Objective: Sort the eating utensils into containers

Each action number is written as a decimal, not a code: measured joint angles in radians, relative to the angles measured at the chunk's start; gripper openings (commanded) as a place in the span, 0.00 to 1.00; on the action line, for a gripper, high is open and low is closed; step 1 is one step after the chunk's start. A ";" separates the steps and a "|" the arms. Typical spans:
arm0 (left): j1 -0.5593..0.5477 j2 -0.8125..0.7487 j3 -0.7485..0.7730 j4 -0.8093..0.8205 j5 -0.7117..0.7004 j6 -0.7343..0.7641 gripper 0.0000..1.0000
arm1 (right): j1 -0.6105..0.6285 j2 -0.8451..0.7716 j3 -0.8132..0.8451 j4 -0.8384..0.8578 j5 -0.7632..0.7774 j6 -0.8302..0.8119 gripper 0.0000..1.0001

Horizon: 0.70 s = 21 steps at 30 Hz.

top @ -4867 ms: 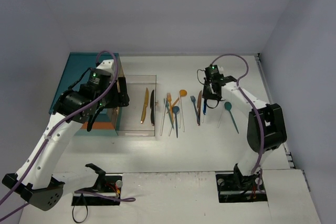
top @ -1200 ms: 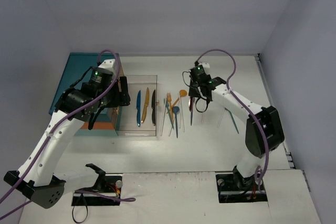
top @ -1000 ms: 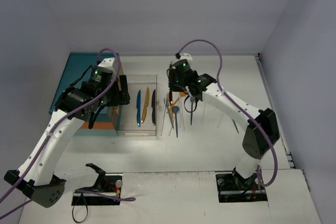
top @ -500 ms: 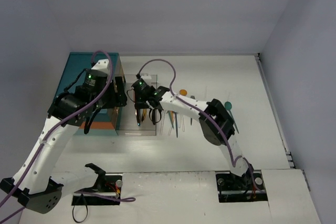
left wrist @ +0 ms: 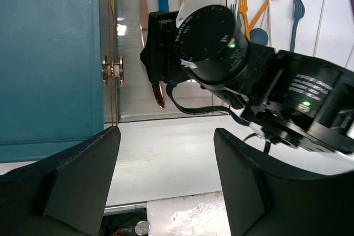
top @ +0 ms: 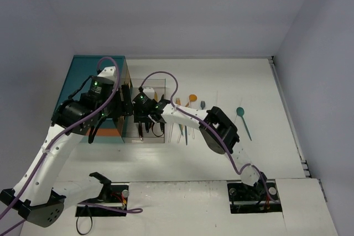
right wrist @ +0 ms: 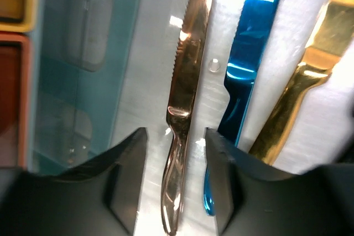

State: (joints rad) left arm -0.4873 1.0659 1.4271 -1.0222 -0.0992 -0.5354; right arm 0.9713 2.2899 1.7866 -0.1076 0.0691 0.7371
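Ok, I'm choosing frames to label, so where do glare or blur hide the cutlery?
Right wrist view: white glare on the blue knife and brown knife, with the right fingers dark and soft. Left wrist view: the left fingers are blurred, while the orange fork behind is sharp. Top view: even light, no glare.
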 measured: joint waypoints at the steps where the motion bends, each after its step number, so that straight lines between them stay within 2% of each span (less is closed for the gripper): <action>1: 0.000 0.008 0.002 0.000 0.003 0.000 0.65 | -0.003 -0.018 -0.010 -0.001 0.004 -0.008 0.50; 5: 0.000 0.057 0.028 0.000 0.016 0.000 0.65 | -0.033 -0.176 -0.114 0.006 0.033 -0.044 0.51; 9: -0.016 0.134 0.083 0.000 0.023 -0.005 0.65 | -0.121 -0.444 -0.282 0.008 0.076 -0.076 0.51; 15: -0.150 0.333 0.202 0.013 -0.022 -0.027 0.65 | -0.380 -0.841 -0.535 0.001 0.141 -0.116 0.52; 21: -0.248 0.571 0.271 0.066 -0.029 -0.055 0.62 | -0.612 -1.057 -0.777 -0.088 0.116 -0.164 0.52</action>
State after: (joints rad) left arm -0.7351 1.6372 1.6978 -0.9564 -0.1282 -0.5901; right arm 0.3589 1.2327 1.0098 -0.1957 0.1855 0.5734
